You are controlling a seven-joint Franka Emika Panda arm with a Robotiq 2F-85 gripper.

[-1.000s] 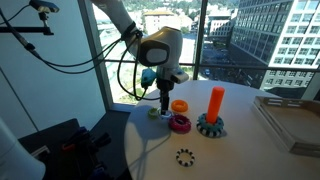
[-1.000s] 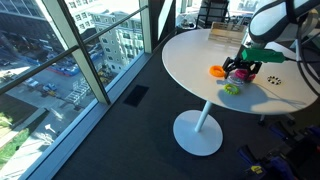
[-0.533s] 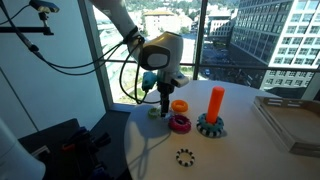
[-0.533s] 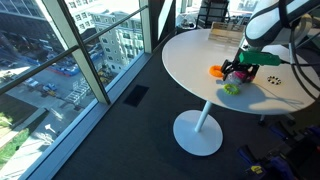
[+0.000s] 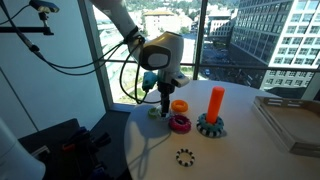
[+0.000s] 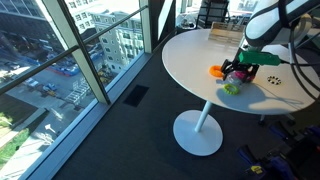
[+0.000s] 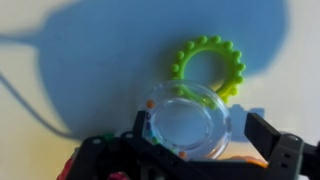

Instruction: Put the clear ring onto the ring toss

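Note:
In the wrist view the clear ring lies between the jaws of my gripper, and its far edge overlaps the yellow-green ring. The left finger is against the ring. A small gap separates it from the right finger, so the gripper is open around it. In an exterior view the gripper is low over the table beside the yellow-green ring. The ring toss, an orange peg on a teal gear-shaped base, stands to the right of it. The clear ring shows at the gripper in the exterior views.
An orange ring and a magenta ring lie between gripper and ring toss. A small black toothed ring lies nearer the front of the round white table. A light wooden tray sits at right. The table edge is near the gripper.
The gripper has sunk slightly towards the table over the first half second, then stayed still. The rings have not moved.

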